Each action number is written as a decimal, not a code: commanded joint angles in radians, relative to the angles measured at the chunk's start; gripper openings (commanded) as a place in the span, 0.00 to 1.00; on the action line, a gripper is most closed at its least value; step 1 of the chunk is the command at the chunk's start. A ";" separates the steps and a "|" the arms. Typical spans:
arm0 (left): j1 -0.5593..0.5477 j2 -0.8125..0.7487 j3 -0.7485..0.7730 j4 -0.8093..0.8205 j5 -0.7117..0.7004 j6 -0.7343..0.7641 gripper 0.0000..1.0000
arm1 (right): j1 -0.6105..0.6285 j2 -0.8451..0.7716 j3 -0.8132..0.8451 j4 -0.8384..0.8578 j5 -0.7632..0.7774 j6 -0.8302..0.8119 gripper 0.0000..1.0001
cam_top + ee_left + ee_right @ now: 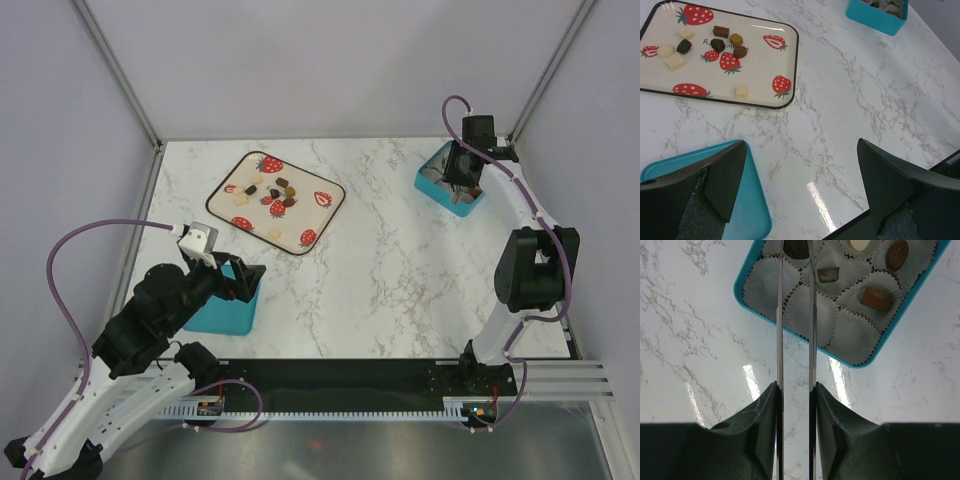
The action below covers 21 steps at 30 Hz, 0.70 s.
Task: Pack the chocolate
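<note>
1. The marble tabletop (400,260) is walled in on three sides. A broad bare stretch lies between the tray and the box, so travel between them looks unobstructed.
2. The strawberry-print tray (298,214) sits far left of centre, well apart from the box. Its raised rim could catch a low approach.
3. The teal box (747,295) stands in the far right corner, near the frame post and side wall. There the right arm has little room to swing, and a wide elbow move risks brushing the wall.
4. The teal lid (225,315) lies near the tabletop's front edge on the left. The left end effector (801,150) hangs well above it, fully released and grasping nothing. A careless descent could shove the lid toward that edge.
5. The right end effector (460,182) reaches into the box, its long thin blades opening around a dark piece (796,247) over a cup at the box's far side.
6. White paper cups (812,315) line the box, and several near ones are empty. They look light, so a blade dragging out sideways could lift or crumple one, or nudge a packed piece (876,297).
7. The rest of the chocolate (717,44) lies loose on the tray in dark, brown and cream bits. Each is tiny against the blades, so an off-centre pinch could flick one away. As the dark piece is released, it could bounce into a filled cup.
</note>
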 commanded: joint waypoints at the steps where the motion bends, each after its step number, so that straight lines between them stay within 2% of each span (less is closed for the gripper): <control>1: -0.004 0.008 -0.009 0.034 -0.023 0.044 1.00 | -0.003 0.024 0.067 0.025 -0.012 0.007 0.40; 21: -0.003 0.005 -0.009 0.034 -0.026 0.046 1.00 | -0.004 0.132 0.153 0.029 -0.018 -0.007 0.43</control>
